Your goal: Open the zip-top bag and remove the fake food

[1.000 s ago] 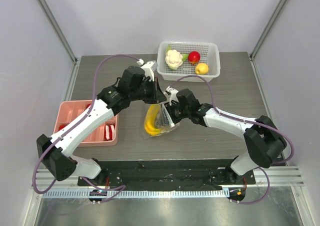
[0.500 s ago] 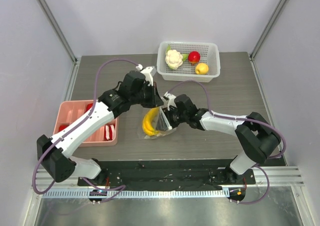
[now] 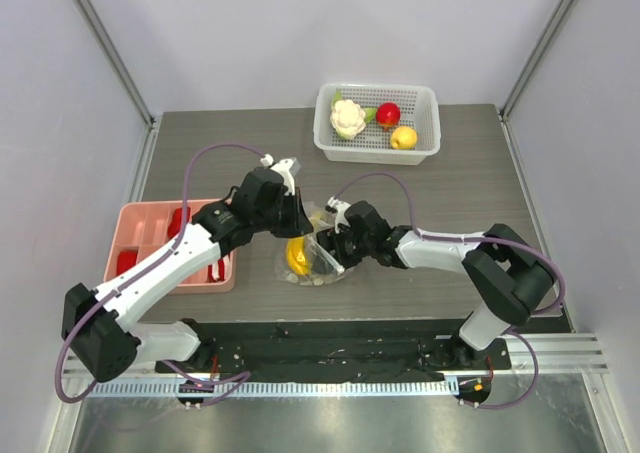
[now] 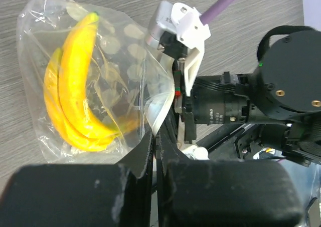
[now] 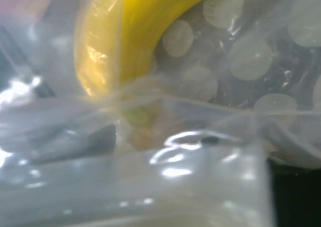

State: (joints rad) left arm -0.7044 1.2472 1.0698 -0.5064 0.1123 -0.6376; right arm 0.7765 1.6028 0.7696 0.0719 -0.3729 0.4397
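The zip-top bag (image 3: 318,270) lies on the table in front of both arms, clear with pale dots, and the yellow banana bunch (image 3: 296,256) is inside it. In the left wrist view my left gripper (image 4: 154,138) is shut on a white edge of the bag (image 4: 125,51), the bananas (image 4: 75,101) just beyond. My right gripper (image 3: 331,245) is pushed against the bag's right side. Its fingers are hidden: crinkled plastic (image 5: 200,152) fills the right wrist view, with the banana (image 5: 130,31) behind it. Other fake food sits in the basket: cauliflower (image 3: 347,119), red fruit (image 3: 388,113), yellow-orange fruit (image 3: 403,137).
The white perforated basket (image 3: 425,123) stands at the back of the table. A pink tray (image 3: 140,221) with red pieces lies at the left, partly under my left arm. Grey walls close in both sides.
Both grippers have come nearer and slightly left, bringing the bag down with them. The left stays clamped on the bag's edge; the right has pressed further into the plastic.
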